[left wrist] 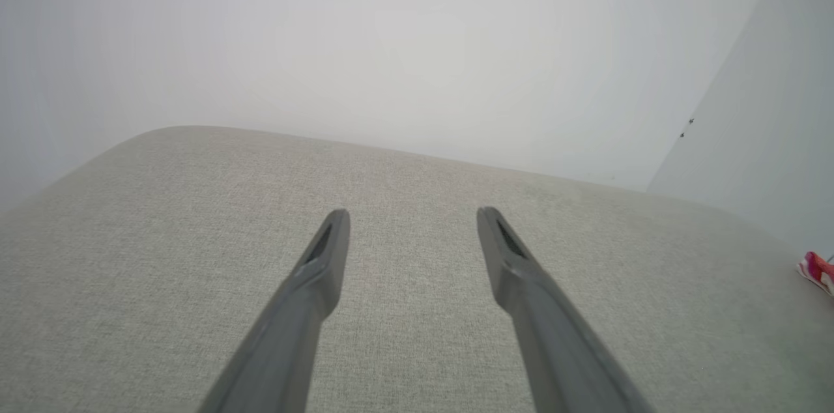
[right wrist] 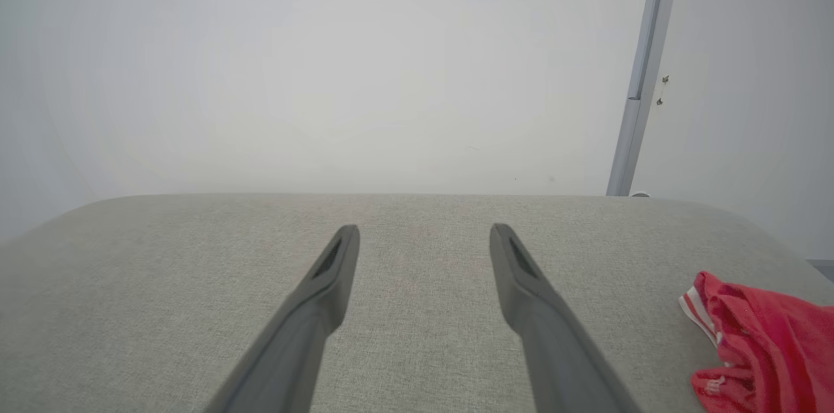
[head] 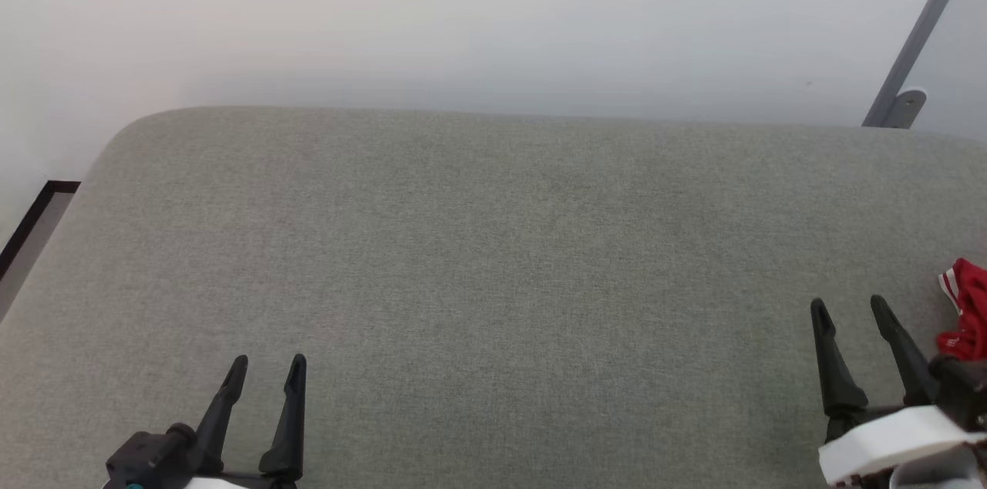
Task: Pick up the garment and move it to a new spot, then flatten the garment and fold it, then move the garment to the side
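Both jaws gape empty as my left gripper and right gripper hover over the cushion, for the garment lies bunched at its right edge

The red garment runs off the head view's right edge. Its lower part is hidden behind the body of the right gripper, and it is bunched so that its front cannot be read. The left gripper is cut at its base by the bottom edge. The grey cushion runs out of frame below and to the right, and the rail exits at the top corner. In the right wrist view, the marks beside the rail are too small to identify. Both wrist views blur the fingers toward the bottom edge.
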Robot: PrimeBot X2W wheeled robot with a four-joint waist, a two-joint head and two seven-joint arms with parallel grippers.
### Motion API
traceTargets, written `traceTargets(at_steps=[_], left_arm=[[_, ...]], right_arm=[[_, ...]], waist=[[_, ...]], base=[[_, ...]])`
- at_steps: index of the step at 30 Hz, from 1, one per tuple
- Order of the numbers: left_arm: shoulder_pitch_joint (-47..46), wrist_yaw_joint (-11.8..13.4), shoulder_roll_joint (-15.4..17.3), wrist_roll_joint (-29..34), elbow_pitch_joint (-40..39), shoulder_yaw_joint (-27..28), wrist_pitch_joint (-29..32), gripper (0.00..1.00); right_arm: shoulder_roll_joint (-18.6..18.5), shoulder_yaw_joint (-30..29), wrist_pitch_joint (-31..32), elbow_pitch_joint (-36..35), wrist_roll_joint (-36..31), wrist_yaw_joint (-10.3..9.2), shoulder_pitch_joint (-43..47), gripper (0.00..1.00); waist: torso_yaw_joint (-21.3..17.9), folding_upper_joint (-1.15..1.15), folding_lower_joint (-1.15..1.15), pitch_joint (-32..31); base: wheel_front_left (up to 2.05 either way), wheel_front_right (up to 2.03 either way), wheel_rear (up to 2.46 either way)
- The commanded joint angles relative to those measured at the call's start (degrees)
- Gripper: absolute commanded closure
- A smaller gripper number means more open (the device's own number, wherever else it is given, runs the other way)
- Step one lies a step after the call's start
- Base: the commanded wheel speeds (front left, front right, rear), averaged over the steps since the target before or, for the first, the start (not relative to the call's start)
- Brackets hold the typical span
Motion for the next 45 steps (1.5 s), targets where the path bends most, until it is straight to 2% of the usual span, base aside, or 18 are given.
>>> traceTargets(at_steps=[1,11,16,28,38,39,45], left_arm=[[0.7,0.1,0.2,0.4,-0.6,0.3,-0.3,0.00],[2.7,0.1,0.7,1.3,-3.0,0.7,-0.3,0.00],[3.8,0.1,-0.1,1.8,-4.2,2.0,-0.3,0.00],[3.4,0.1,-0.1,0.8,-4.1,1.3,-0.3,0.00],[3.1,0.1,-0.9,2.4,-4.5,2.1,-0.3,0.00],[3.5,0.0,-0.9,2.2,-4.5,1.9,0.0,1.00],[3.9,0.0,-2.2,1.7,-1.5,1.2,0.2,1.00]], right_arm=[[0.6,-0.6,-0.2,-1.5,-0.7,-0.05,1.5,0.00],[3.3,-5.7,0.4,-7.4,-2.2,-0.05,8.2,0.00],[4.8,-7.6,1.8,-9.9,-2.2,-0.04,10.2,0.00],[5.6,-7.6,3.5,-12.2,-2.4,-0.05,10.0,0.00],[5.8,-7.6,4.1,-12.2,-1.8,-0.04,9.6,0.00],[5.7,-7.6,4.0,-12.1,-1.9,0.00,10.0,1.00],[6.8,-7.2,4.1,-9.0,-1.6,0.00,10.8,1.00]], waist=[[0.3,0.00,0.00,-0.3],[1.0,0.00,0.00,-0.7],[0.8,0.00,0.00,-0.5],[0.4,0.00,0.00,0.0],[0.1,0.00,0.00,0.3],[0.1,0.00,0.00,0.3],[0.1,0.00,0.00,0.3]], base=[[0.00,0.00,0.00],[0.00,0.00,0.00],[0.00,0.00,0.00],[0.00,0.00,0.00],[0.00,0.00,0.00],[0.00,0.00,0.00],[0.00,0.00,0.00]])
